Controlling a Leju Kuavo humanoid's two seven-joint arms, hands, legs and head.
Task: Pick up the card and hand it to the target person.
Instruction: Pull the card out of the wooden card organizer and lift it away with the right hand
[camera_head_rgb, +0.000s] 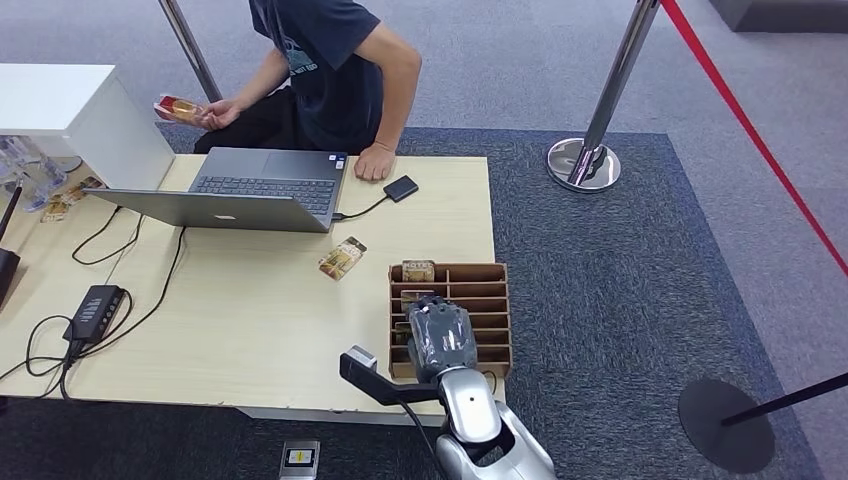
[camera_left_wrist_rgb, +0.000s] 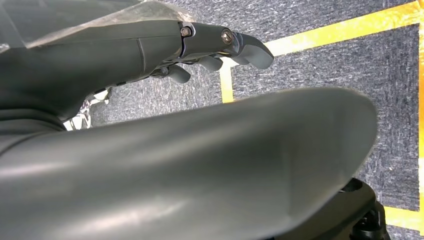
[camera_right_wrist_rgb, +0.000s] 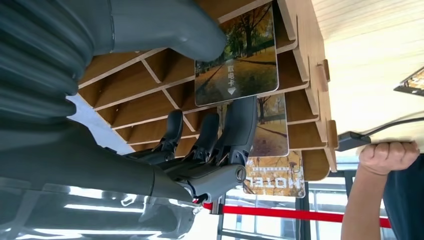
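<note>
Card (camera_right_wrist_rgb: 236, 60) between right hand (camera_right_wrist_rgb: 210, 130) fingers

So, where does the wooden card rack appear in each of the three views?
Head view: the wooden card rack sits at the table's near right corner, under the right hand.
Left wrist view: not in it.
Right wrist view: the rack spreads behind the hand's fingers.
Shared landmark: the HOTEL card in the rack's end slot.
</note>
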